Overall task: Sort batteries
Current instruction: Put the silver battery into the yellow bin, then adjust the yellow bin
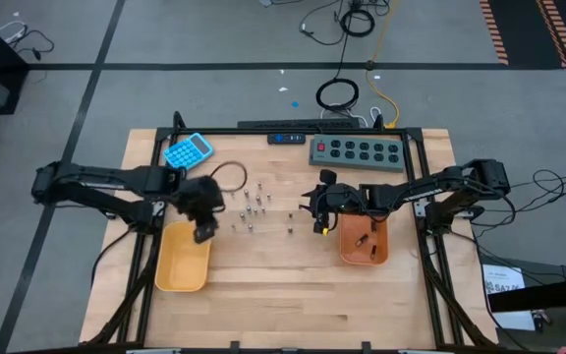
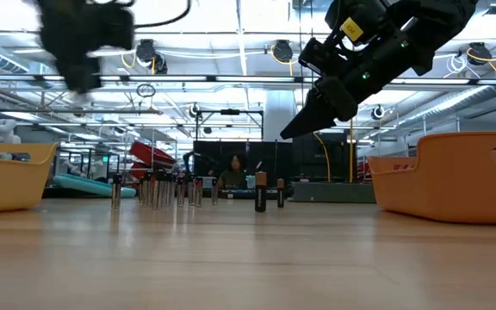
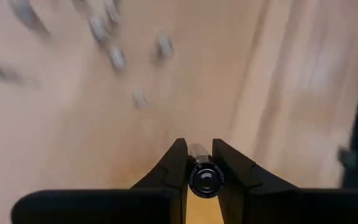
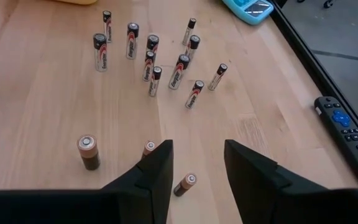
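Several small cylindrical batteries (image 1: 254, 208) stand upright on their ends on the wooden table, between a yellow tray (image 1: 180, 270) and an orange tray (image 1: 365, 241). The right wrist view shows this cluster (image 4: 151, 59), with three more batteries (image 4: 87, 151) closer to the fingers. My left gripper (image 1: 204, 230) hangs above the table at the yellow tray's far right corner, shut on one battery (image 3: 205, 177). My right gripper (image 4: 194, 168) is open in the air just left of the orange tray, over the nearest standing batteries. The orange tray holds a couple of batteries (image 1: 362, 239). My left gripper pinches one battery (image 3: 199, 151) between its two fingers (image 3: 178, 163). The battery's round end faces the wrist camera, and its body runs roughly along the fingers. It is lifted clear of the table; the fingers come from above.
A blue calculator (image 1: 188, 149) and a grey power strip (image 1: 357, 151) lie near the table's far edge, with a dark cable loop (image 1: 232, 175) beside the calculator. A black remote (image 4: 347, 124) lies at the far edge. Bare wood stretches along the table's near side.
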`<state>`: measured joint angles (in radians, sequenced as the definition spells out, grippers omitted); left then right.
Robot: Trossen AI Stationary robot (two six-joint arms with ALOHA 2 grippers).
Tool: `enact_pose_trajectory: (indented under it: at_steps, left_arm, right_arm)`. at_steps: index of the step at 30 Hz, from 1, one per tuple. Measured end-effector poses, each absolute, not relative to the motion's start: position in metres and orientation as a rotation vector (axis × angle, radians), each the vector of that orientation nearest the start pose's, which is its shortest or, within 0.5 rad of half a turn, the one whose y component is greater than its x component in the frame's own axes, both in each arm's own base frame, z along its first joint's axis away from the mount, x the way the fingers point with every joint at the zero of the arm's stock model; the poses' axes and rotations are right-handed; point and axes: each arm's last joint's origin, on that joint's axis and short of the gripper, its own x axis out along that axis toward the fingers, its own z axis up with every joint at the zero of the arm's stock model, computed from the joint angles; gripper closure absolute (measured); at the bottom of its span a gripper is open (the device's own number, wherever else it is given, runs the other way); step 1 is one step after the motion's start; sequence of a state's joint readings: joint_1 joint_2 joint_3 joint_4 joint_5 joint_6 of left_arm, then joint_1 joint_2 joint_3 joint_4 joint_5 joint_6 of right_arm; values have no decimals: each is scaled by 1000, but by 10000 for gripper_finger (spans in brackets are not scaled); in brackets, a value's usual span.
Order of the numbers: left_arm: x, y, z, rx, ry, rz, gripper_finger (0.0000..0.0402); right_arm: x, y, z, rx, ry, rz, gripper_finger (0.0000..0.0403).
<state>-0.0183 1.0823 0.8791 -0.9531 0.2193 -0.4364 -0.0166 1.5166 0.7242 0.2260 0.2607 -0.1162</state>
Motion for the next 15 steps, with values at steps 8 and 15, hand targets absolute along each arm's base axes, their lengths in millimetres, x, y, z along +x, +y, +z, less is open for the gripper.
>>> enact_pose_trajectory:
  at_steps: [8, 15]
  left_arm:
    - [162, -47, 219, -591, 1469, 132, 314]
    - [157, -51, 209, -550, 1456, 230, 267]
  right_arm:
    - [301, -12, 183, -164, 578, -241, 268]
    - [301, -12, 183, -163, 578, -242, 268]
